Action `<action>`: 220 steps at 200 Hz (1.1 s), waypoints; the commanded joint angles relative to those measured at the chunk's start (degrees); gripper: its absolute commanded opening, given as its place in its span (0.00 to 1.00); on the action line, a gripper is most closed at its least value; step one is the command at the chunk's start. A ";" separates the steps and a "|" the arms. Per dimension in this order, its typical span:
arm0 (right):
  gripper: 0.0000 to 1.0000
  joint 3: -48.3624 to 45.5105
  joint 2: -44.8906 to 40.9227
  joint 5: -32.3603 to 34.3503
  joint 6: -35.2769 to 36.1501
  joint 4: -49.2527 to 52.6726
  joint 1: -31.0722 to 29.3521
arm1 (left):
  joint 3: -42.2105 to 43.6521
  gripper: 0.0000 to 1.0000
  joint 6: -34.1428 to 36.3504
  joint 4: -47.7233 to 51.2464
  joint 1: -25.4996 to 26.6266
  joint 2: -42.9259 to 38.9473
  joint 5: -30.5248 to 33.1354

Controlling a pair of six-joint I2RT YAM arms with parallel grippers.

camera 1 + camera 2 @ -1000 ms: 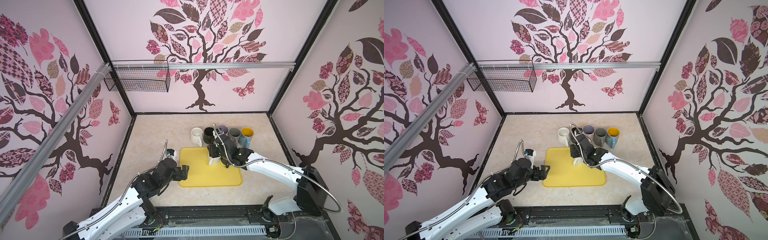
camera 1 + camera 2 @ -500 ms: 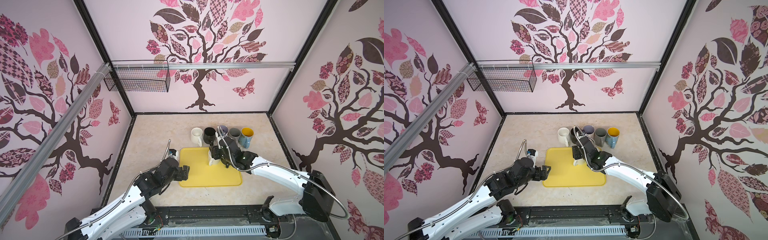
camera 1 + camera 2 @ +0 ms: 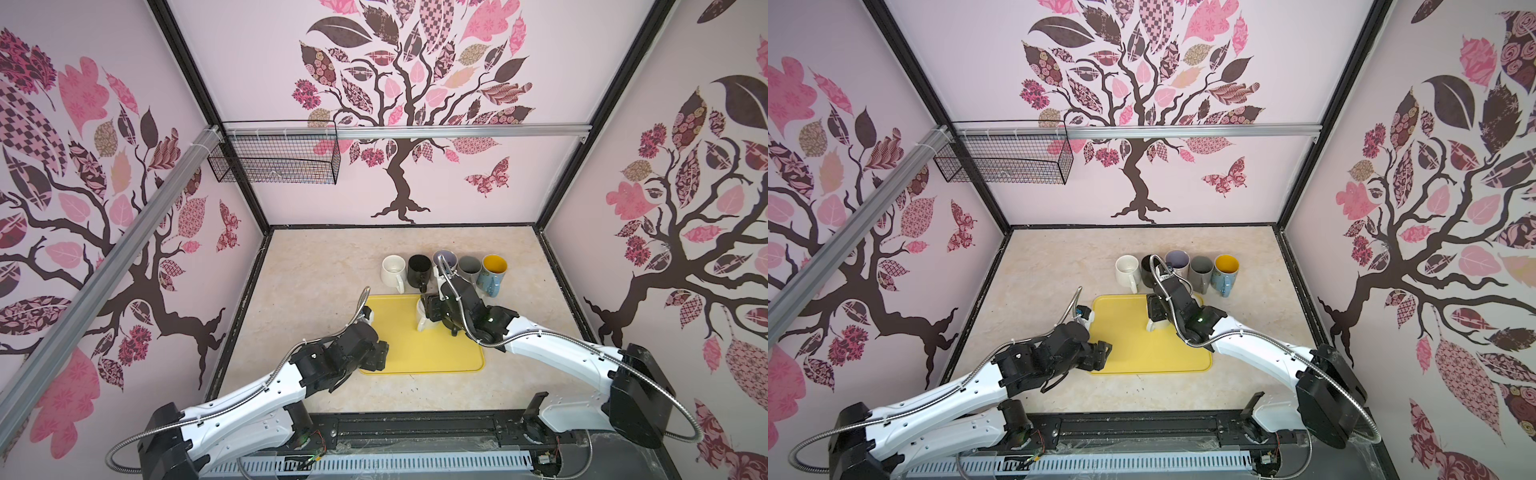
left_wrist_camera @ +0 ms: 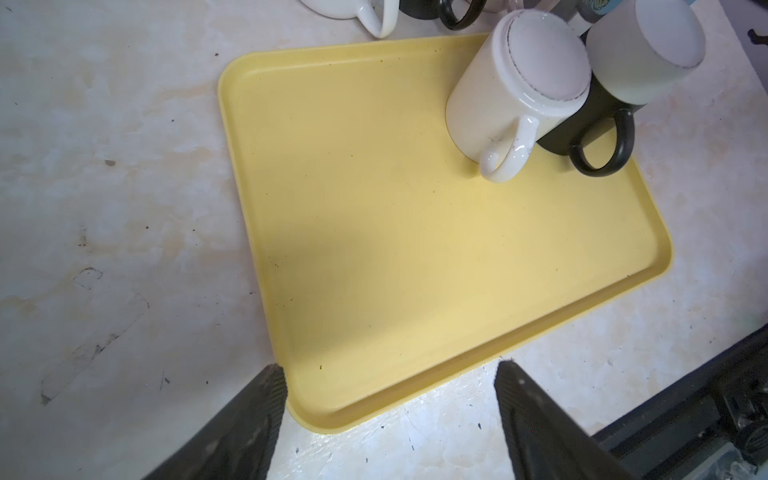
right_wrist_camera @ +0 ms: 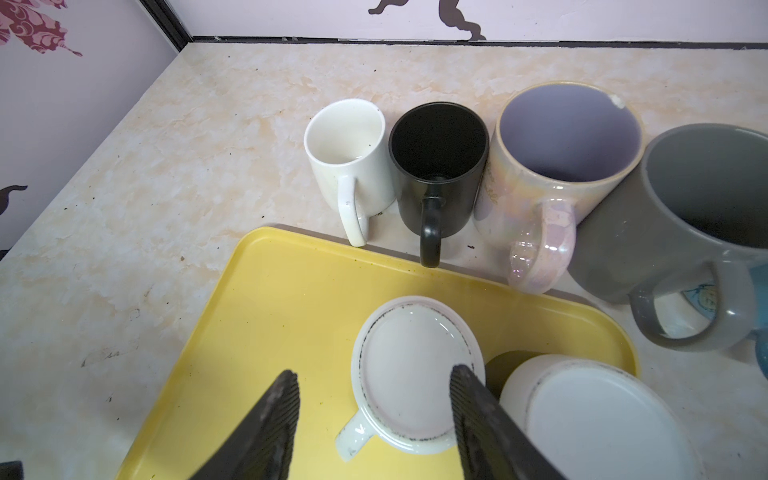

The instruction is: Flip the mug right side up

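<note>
- On the yellow tray [image 4: 415, 249], close to its far edge, the white mug [image 5: 415, 365] stands mouth down with its flat base up and its handle turned toward the tray's middle.
- A second inverted mug [image 4: 640, 54], pale base over a dark body, sits just beside it toward the tray's right edge. The two look to be touching or nearly so.
- Beyond the tray's far edge a row of upright mugs [image 5: 438, 174] stands on the bench [image 4: 104, 187].
- The right claw [image 5: 374, 372] hangs over the white mug, released and holding nothing. One finger lies across the base on the side of the second mug, the other over bare tray, with the handle below the gap.
- The left claw [image 4: 388, 368] is spread and empty above the tray's near left corner, well apart from both mugs.
- The step in hand appears to be the approach to the grasp, with the mug not yet gripped or lifted.
- The next move likely calls for shifting the right claw so its fingers bracket the mug's wall or handle, then lowering and closing.
- The narrow space beside the second mug leaves little room for a finger, so a nudge there looks possible.
- The mug must then be lifted clear of the tray, turned over and set down on its base.
</note>
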State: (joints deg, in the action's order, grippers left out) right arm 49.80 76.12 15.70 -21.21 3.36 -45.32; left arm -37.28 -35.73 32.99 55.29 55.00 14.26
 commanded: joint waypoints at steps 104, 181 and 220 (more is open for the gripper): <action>0.61 -1.63 -4.13 -2.68 -3.99 -2.01 6.07 | -17.25 0.52 10.42 -7.92 0.52 22.34 -2.92; 0.61 -1.81 -4.49 -2.13 -3.66 -2.02 6.48 | -24.69 0.47 12.69 -8.56 0.52 33.71 -4.81; 0.61 -1.81 -4.40 -1.71 -3.66 -1.86 6.90 | -27.44 0.47 13.31 -8.24 0.52 37.55 -3.87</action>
State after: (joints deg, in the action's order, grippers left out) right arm 48.23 73.95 13.39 -24.67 2.26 -38.85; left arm -60.82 -23.70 25.76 55.55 90.98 9.87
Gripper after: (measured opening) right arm 0.610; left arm 0.471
